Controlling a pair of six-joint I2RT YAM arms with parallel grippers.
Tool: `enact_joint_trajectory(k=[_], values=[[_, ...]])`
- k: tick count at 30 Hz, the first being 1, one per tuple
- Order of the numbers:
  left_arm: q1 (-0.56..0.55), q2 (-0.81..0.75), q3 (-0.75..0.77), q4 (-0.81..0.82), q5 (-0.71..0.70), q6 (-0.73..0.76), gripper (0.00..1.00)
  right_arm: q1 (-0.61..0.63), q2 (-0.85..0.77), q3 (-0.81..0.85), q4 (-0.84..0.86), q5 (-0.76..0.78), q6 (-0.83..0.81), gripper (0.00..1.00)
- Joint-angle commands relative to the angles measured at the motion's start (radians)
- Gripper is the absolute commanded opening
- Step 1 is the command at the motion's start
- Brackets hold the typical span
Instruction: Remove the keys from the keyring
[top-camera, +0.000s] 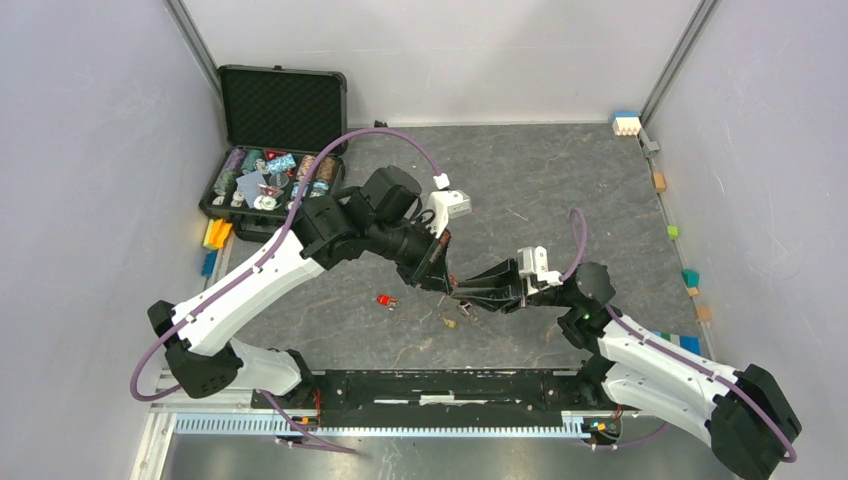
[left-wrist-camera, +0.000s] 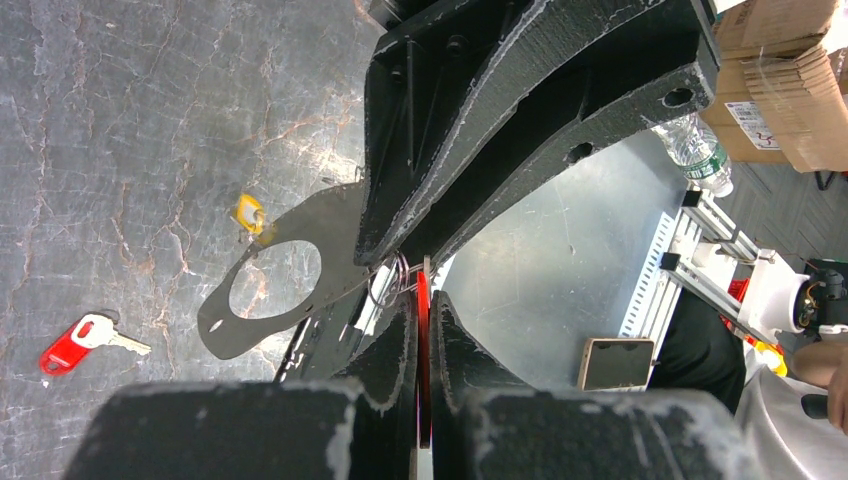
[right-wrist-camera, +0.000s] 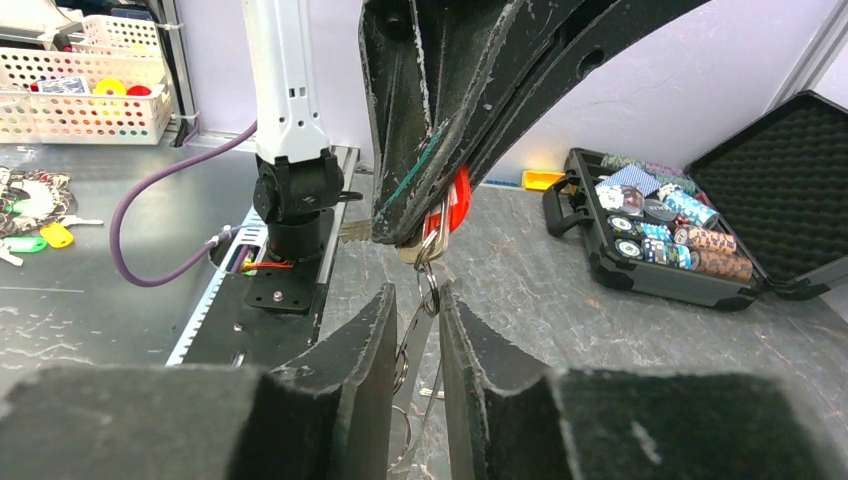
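From above, the 2 arms meet over the middle of the grey table (top-camera: 560, 200). The left gripper (top-camera: 440, 272) points down and to the right, and the right gripper (top-camera: 468, 297) comes in from the right until their tips almost touch. What hangs between them is too small to make out here. A loose red key (top-camera: 385, 299) lies on the table just left of the tips, and a yellow key (top-camera: 449, 322) lies just in front of them. An open black case (top-camera: 282, 105) of poker chips (top-camera: 265, 175) sits at the far left corner.

The left wrist camera shows the left gripper (left-wrist-camera: 422, 300) clamped tight on the held red key (left-wrist-camera: 423, 330), whose red head sits edge-on between the 2 fingers. A small silver ring (left-wrist-camera: 388, 282) hangs at the tips. The right gripper (left-wrist-camera: 385, 255) reaches down to that same spot. The keyring (left-wrist-camera: 335, 230), a flat grey strap with a round hole, spreads out to the left above the table. Beyond it are the yellow key (left-wrist-camera: 250, 213) and the loose red key (left-wrist-camera: 65, 350).

The right wrist camera shows the right gripper (right-wrist-camera: 417, 295) with its jaws a little apart. The keyring (right-wrist-camera: 418, 335) hangs edge-on in the gap, and I cannot tell if either pad touches it. Above, the left gripper (right-wrist-camera: 425, 225) pinches the held red key (right-wrist-camera: 458, 200). The case (right-wrist-camera: 650, 275) stands off to the right.
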Motion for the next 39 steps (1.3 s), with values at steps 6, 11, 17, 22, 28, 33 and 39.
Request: enact_joint_trajectory(k=[6,11,17,22,28,33,39], values=[[0.006,-0.004,0.014,0.031,0.023,0.042,0.02,0.006,0.006,0.050,0.024,0.015,0.031,0.20],[0.006,-0.006,0.015,0.024,0.019,0.046,0.02,0.006,0.008,0.050,0.000,0.028,0.029,0.12],[0.006,-0.014,0.017,0.014,0.008,0.049,0.02,0.006,-0.008,0.056,-0.045,0.045,-0.001,0.01],[0.006,-0.025,0.014,0.012,-0.007,0.051,0.02,0.006,-0.030,0.058,-0.068,0.067,0.001,0.00],[0.006,-0.036,0.009,0.013,-0.020,0.051,0.02,0.006,-0.049,0.052,-0.067,0.074,0.009,0.00],[0.006,-0.042,0.004,0.013,-0.026,0.051,0.02,0.006,-0.065,0.046,-0.067,0.092,0.018,0.00],[0.005,-0.052,-0.005,0.013,-0.029,0.048,0.02,0.006,-0.059,0.051,-0.071,0.092,0.026,0.00]])
